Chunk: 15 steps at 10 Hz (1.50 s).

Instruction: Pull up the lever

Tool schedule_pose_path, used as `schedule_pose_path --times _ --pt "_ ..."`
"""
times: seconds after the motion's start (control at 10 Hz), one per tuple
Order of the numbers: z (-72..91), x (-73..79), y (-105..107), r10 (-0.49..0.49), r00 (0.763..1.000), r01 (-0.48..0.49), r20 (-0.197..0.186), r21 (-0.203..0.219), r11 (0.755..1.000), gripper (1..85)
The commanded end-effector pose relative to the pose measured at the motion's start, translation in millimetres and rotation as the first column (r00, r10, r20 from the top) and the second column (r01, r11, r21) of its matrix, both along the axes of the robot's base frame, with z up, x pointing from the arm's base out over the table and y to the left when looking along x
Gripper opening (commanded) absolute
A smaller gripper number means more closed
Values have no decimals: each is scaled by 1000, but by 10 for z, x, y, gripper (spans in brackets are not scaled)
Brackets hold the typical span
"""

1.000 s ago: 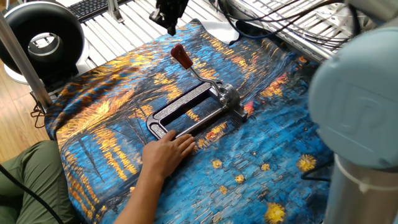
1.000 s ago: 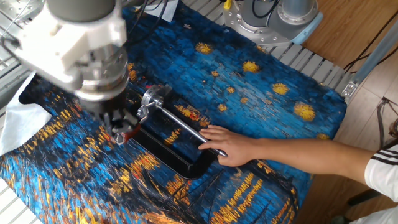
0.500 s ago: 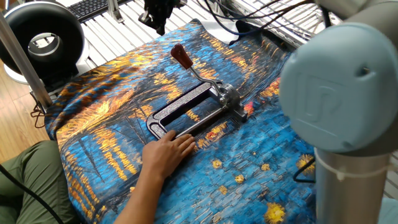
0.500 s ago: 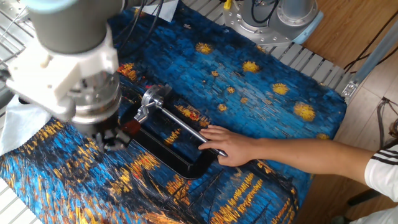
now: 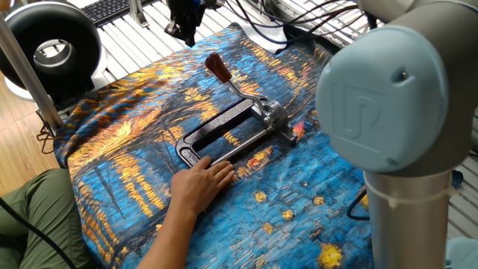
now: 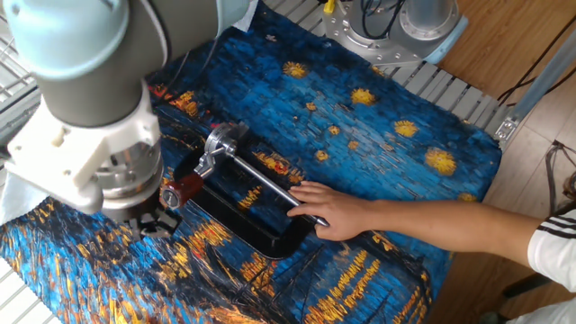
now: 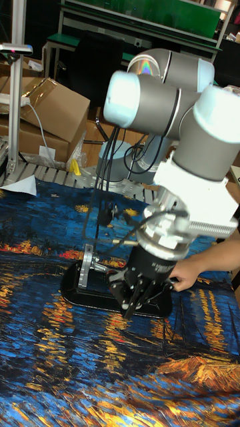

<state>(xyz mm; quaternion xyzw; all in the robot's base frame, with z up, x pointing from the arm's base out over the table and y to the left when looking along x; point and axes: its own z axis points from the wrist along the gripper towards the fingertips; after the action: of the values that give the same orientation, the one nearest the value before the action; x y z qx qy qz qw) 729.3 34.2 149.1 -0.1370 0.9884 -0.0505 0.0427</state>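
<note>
The lever (image 5: 228,79) is a thin silver arm with a dark red knob (image 5: 218,67). It stands tilted up from the hinge end of the black clamp frame (image 5: 216,133). The knob (image 6: 180,191) shows free in the other fixed view too. My gripper (image 5: 182,28) hangs beyond the knob, apart from it, over the cloth's far edge. Its fingers (image 7: 131,301) point down and meet at a narrow tip, shut with nothing held. In the tall view my gripper (image 7: 129,307) covers the knob.
A person's hand (image 5: 199,183) presses on the near end of the frame. My arm's large grey joints (image 5: 381,112) fill the right side. A painted blue and orange cloth (image 5: 127,127) covers the table. A black round lamp (image 5: 48,45) stands at the back left.
My gripper has come down and moved slightly leftward. The lever, frame and hand have stayed put.
</note>
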Motion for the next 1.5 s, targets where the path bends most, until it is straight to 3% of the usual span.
schedule_pose_path --times 0.0,0.3,0.4,0.7,1.4 --pt "-167 -76 2 -6 999 7 -49 23 1000 10" --pt "-246 -90 -54 -5 998 6 -61 9 1000 10" --pt "-278 -125 -16 -17 997 19 -77 25 1000 10" --pt "-286 -294 -70 -28 989 29 -143 2 1000 10" --pt "-231 -555 -74 -55 972 57 -230 2 998 10"
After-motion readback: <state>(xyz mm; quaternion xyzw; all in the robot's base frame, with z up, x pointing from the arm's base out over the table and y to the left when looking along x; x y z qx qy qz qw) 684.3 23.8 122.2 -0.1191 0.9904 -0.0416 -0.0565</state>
